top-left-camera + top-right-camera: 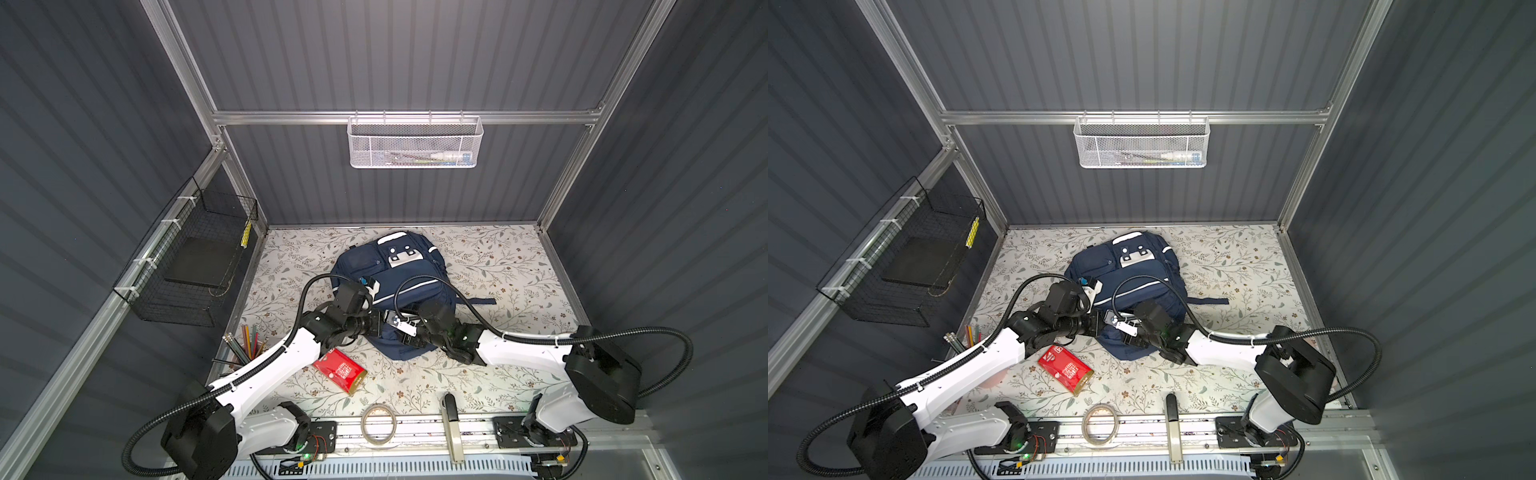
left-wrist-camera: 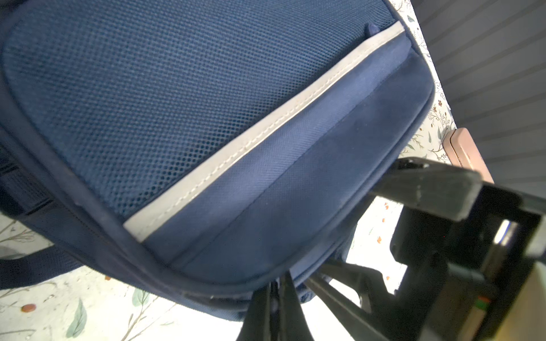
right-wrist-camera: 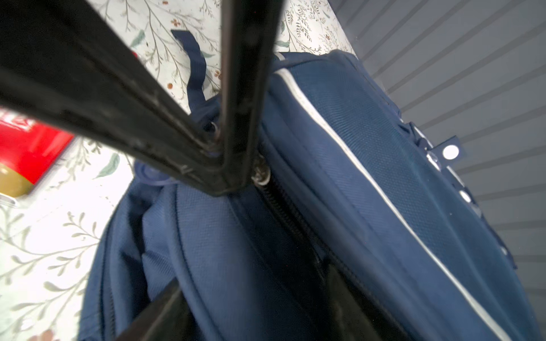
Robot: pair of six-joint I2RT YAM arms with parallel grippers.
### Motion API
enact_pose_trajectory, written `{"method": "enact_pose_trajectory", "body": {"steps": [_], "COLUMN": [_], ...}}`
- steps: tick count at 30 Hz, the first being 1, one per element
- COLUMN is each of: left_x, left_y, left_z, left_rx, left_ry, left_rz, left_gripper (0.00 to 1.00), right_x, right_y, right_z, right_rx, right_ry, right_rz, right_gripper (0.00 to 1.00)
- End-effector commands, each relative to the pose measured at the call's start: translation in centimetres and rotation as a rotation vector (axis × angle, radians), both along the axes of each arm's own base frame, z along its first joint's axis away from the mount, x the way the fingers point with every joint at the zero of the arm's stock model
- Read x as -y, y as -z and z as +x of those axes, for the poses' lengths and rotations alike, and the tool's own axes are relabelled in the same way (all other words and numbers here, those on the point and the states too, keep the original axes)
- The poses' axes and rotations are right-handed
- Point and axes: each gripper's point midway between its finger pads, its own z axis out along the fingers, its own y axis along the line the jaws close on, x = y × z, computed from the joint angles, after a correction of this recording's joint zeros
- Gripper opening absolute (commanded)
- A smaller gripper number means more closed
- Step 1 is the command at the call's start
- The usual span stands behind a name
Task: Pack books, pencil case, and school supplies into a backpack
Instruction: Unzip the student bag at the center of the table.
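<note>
Backpack (image 1: 399, 266) — left gripper (image 2: 276, 290) pinched shut on its zip (image 3: 261, 175), right gripper (image 3: 254, 283) spread apart — red pack (image 1: 340, 371) nearby

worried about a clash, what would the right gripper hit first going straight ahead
Probably the backpack by its zipper, between the right gripper's open jaws; the left gripper, shut on it, sits just beyond. Depth unclear.

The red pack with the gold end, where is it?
In both top views the red pack lies on the flowery table, on the robot's left side, near the backpack and the tape roll.
</note>
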Motion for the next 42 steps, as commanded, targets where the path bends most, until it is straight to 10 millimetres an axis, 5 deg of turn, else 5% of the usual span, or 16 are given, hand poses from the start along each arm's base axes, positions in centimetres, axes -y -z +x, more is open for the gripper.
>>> {"method": "enact_pose_trajectory", "body": {"steps": [1, 7, 13, 20, 28, 34, 37, 42], "left_x": [1.3, 0.8, -1.4, -8.4, -9.6, -5.5, -3.4, -1.6], "left_y": [-3.3, -4.0, -3.2, -1.4, -1.6, -3.1, -2.8, -3.0], "left_z": [0.7, 0.7, 1.7, 5.6, 8.2, 7.7, 6.6, 5.3], "left_rx": [0.060, 0.074, 0.075, 0.045, 0.095, 0.096, 0.071, 0.063], "left_ry": [0.006, -0.006, -0.093, -0.299, -0.320, -0.190, -0.122, -0.072], "left_rz": [-0.097, -0.089, 0.010, 0.125, 0.206, -0.017, -0.071, -0.086], "left_gripper": [0.00, 0.00, 0.00, 0.00, 0.00, 0.00, 0.00, 0.00], "right_x": [0.3, 0.7, 1.4, 3.7, 7.4, 6.8, 5.0, 1.9], "right_y": [0.3, 0.2, -0.3, 0.4, -1.7, -2.8, -2.1, -4.4], "right_z": [1.3, 0.7, -0.7, -3.0, -3.3, -4.1, -4.3, -2.8], "right_rx": [0.045, 0.052, 0.057, 0.034, 0.028, 0.028, -0.004, 0.038], "right_ry": [0.032, 0.026, -0.023, -0.095, -0.046, -0.095, -0.122, -0.063], "right_rz": [-0.051, -0.016, 0.004, -0.024, 0.030, 0.049, 0.025, 0.101], "right_gripper": [0.58, 0.12, 0.01, 0.00, 0.06, 0.27, 0.33, 0.43]}}
